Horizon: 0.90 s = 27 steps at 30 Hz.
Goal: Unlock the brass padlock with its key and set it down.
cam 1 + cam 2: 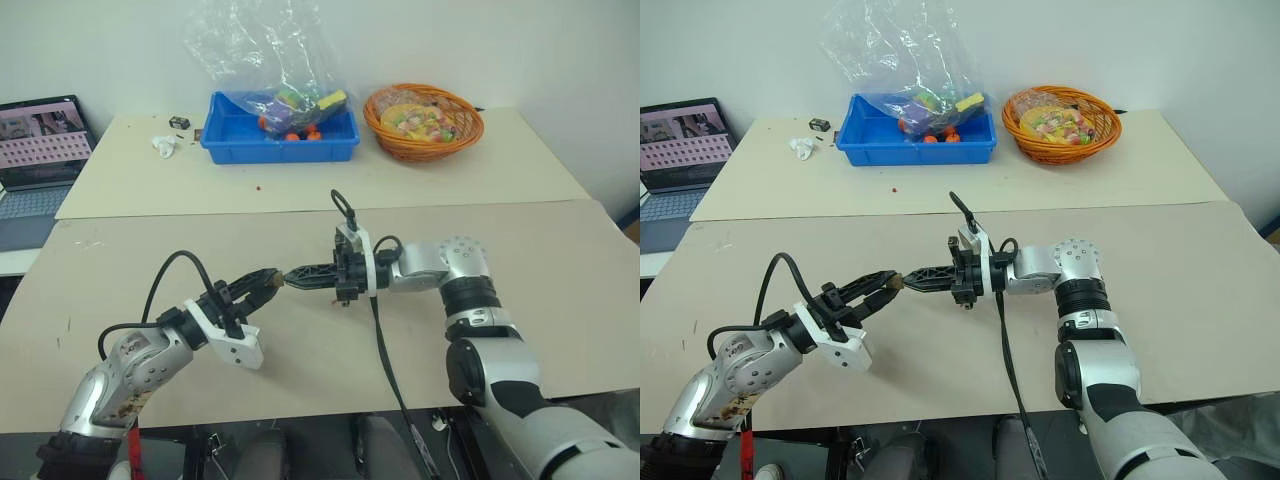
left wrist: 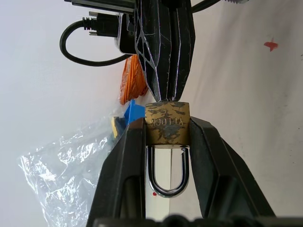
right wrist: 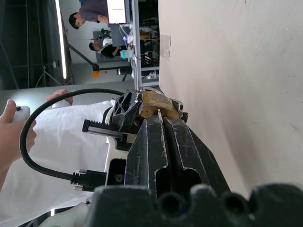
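The brass padlock (image 2: 167,124) is clamped by its body between the fingers of my left gripper (image 1: 268,283), with its silvery shackle (image 2: 168,187) pointing back toward the wrist. My right gripper (image 1: 290,277) faces it tip to tip over the near table, its fingers pressed together. A thin silvery sliver, the key (image 3: 159,114), pokes out between the right fingertips and meets the padlock's bottom face (image 3: 156,105). How far the key sits in the lock is hidden. Both hands hover above the tabletop.
On the far table stand a blue bin (image 1: 280,140) with toys and a plastic bag, and an orange basket (image 1: 423,120). A laptop (image 1: 40,150) sits at the far left. A person's hand (image 3: 14,127) shows in the right wrist view.
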Tool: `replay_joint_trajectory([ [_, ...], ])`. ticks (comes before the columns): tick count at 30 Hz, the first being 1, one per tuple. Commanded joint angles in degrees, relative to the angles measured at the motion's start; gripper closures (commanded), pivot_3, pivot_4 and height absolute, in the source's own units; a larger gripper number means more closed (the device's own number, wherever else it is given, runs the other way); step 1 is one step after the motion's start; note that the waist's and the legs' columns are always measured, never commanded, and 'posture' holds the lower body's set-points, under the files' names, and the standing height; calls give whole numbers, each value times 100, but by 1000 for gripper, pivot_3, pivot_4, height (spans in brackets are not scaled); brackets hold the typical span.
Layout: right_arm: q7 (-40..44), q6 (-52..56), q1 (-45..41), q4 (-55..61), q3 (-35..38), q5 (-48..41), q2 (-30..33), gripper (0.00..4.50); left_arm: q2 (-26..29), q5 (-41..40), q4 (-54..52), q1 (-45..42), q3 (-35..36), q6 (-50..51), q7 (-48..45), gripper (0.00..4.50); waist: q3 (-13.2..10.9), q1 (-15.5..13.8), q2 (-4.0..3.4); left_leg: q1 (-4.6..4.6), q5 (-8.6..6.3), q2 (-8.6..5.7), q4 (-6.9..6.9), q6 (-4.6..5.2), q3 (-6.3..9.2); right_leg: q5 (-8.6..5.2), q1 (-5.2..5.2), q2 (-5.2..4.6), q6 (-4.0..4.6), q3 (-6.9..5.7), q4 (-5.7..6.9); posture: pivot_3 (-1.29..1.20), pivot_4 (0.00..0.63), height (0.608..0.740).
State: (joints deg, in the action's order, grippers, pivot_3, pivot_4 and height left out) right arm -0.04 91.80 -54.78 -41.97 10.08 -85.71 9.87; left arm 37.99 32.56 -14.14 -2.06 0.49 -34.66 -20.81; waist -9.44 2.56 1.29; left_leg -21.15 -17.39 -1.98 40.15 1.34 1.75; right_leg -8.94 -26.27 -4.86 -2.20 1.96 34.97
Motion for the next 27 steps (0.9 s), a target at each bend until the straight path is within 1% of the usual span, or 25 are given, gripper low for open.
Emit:
replay_joint_trajectory([
  [1, -153, 70, 244, 733, -108, 146, -249, 4463, -89, -217, -523, -211, -71, -233, 180, 3691, 0, -3, 0, 0, 0, 0, 0, 0, 0, 0, 0, 0, 0, 0, 0, 0, 150, 735],
  [3, -78, 44, 407, 1387, -184, 337, -251, 4463, -100, -238, -520, -201, -74, -210, 172, 3691, 0, -4, 0, -3, -1, 0, 0, 2, 0, 0, 0, 0, 0, 0, -2, 0, 150, 735],
  [5, -43, 39, 513, 1745, -202, 480, -289, 4463, -114, -254, -519, -191, -84, -187, 165, 3691, 0, 2, 0, -3, -1, 1, 0, 3, 0, 0, 0, 0, -2, 0, -2, 0, 150, 735],
  [6, -43, 39, 541, 1802, -167, 537, -312, 4178, -120, -263, -519, -188, -85, -184, 163, 3691, 0, 5, 0, -3, -2, 1, 0, 3, 0, 0, 0, 0, -2, 0, -1, 0, 150, 735],
  [7, -28, 44, 562, 1836, -114, 577, -345, 3992, -122, -270, -515, -185, -85, -182, 158, 3691, 0, 6, 0, -2, -1, 2, 0, 3, -1, 0, 0, 1, -2, 0, -1, 0, 150, 735],
  [9, 102, 18, 588, 2041, -125, 719, -355, 3407, -126, -277, -515, -175, -78, -188, 156, 3691, 0, 1, 0, 0, -1, 3, 0, 2, 0, 0, 0, 4, -2, 0, 0, 0, 150, 735],
  [10, 215, -53, 606, 2255, -222, 883, -314, 3008, -129, -290, -514, -165, -76, -182, 144, 3691, 0, -1, -1, 0, -1, 4, 0, 2, 0, 0, 0, 5, -2, 0, 0, 0, 150, 735],
  [11, 366, -136, 631, 2480, -344, 1060, -252, 2734, -133, -301, -512, -157, -75, -177, 135, 3691, 0, -2, -1, -1, -1, 4, 0, 2, 0, 0, 0, 5, -2, 0, 0, 0, 150, 735],
  [12, 478, -178, 651, 2593, -382, 1162, -227, 2365, -139, -319, -508, -151, -75, -168, 126, 3691, 0, 4, -1, -1, -1, 3, 1, 2, -1, 0, -1, 4, -2, 2, 0, 0, 150, 735],
  [15, 1038, -468, 780, 2965, -567, 1531, -42, 2365, -152, -355, -528, -119, -75, -121, 96, 3691, 0, 1, -1, -2, -1, 4, 1, 2, -2, 0, -1, 5, -2, 2, -2, 0, 150, 735],
  [19, 2211, -1222, 973, 3588, -1143, 2241, 495, 2365, -146, -404, -558, -69, -74, -72, 70, 3691, 0, -22, -1, -1, -1, 0, 3, 2, 0, 0, 0, 4, -2, 1, -4, 0, 150, 735],
  [21, 2907, -1721, 1073, 3883, -1519, 2660, 843, 2365, -140, -430, -564, -50, -75, -56, 55, 3691, 0, -19, 0, 0, -1, -1, 3, 2, -1, 0, 0, 4, -3, 0, -5, 0, 150, 735],
  [23, 3393, -2195, 1185, 4077, -1841, 3084, 1101, 2365, -130, -445, -564, -35, -73, -50, 45, 3691, 0, -13, 0, 1, -1, 0, 2, 2, 0, 0, 0, 5, -4, -1, -6, 0, 150, 735],
  [25, 4135, -3003, 1404, 4381, -2228, 3654, 1487, 2365, -118, -481, -554, -6, -73, -28, 18, 3691, 0, -7, 0, 2, -1, 0, 3, 2, -2, 0, 0, 5, -4, -1, -7, 0, 150, 735],
  [27, 4566, -3408, 1520, 4494, -2338, 3906, 1665, 2365, -111, -509, -556, 12, -69, -10, 0, 3691, 0, -13, 0, 3, -1, 0, 3, 2, -4, 0, 0, 4, -4, 1, -9, 0, 150, 735],
])
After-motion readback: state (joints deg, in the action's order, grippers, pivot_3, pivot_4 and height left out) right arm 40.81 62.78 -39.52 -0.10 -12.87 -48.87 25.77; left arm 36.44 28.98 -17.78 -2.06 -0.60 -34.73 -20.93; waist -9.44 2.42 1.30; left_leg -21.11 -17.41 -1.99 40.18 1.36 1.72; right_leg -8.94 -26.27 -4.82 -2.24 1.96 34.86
